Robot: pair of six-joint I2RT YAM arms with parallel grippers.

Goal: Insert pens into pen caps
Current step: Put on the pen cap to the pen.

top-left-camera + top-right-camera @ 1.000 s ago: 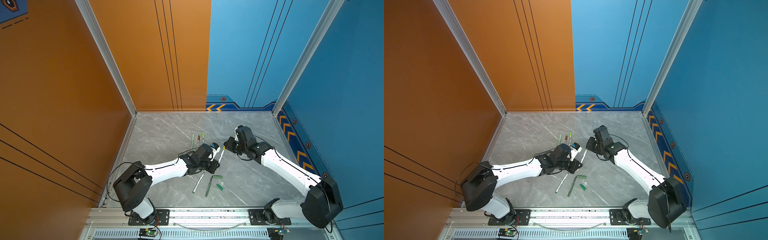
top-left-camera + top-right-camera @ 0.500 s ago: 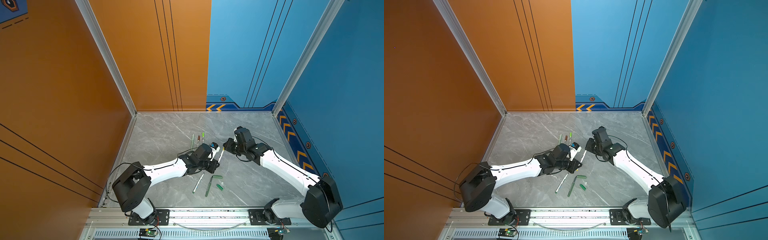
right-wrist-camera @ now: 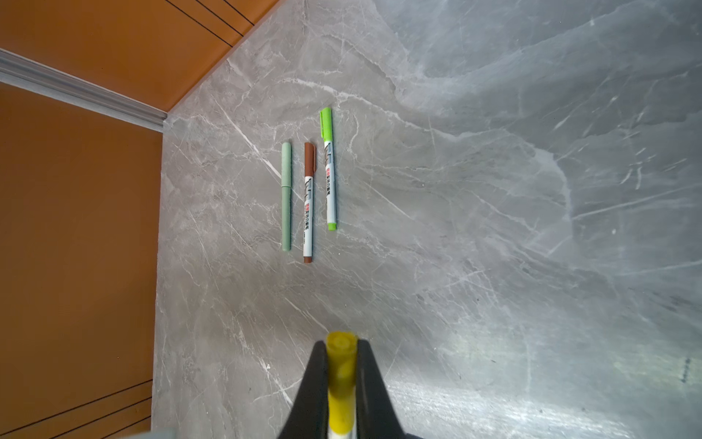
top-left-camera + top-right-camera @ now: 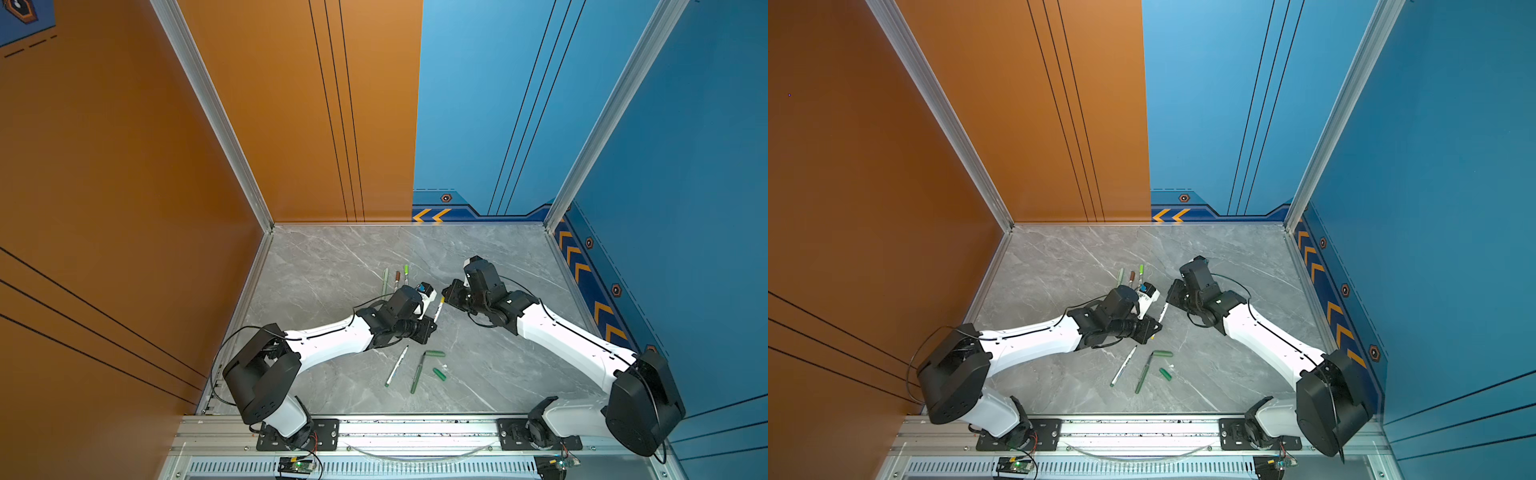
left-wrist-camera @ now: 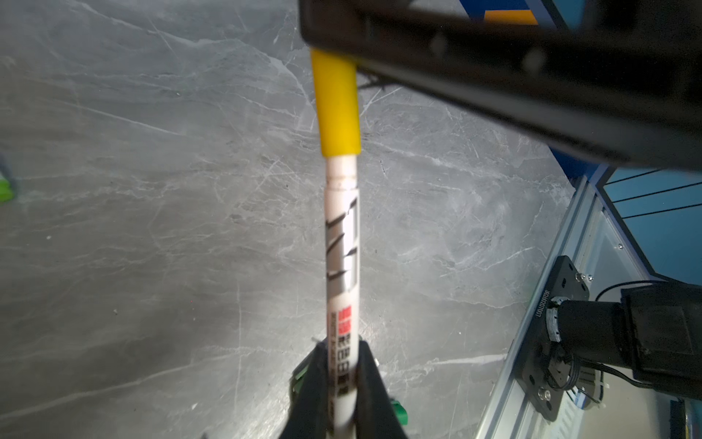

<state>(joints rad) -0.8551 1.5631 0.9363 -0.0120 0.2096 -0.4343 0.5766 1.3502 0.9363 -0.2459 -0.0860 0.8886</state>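
Right arm is edging toward the left. Right gripper (image 3: 342, 355) is pinching the yellow cap (image 5: 336, 102), left gripper (image 5: 342, 366) clamping the white-barrelled pen (image 5: 342, 247), holding them coaxial in mid-air so the cap seats.

Smooth plastic cap (image 5: 337, 102), marble-look tabletop (image 5: 152, 228)

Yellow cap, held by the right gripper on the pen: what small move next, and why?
Probably open the right gripper and release the yellow cap. It already sits in line over the tip of the white pen, no nib showing, while the left gripper is shut on the barrel. Whether it is fully seated I cannot tell.
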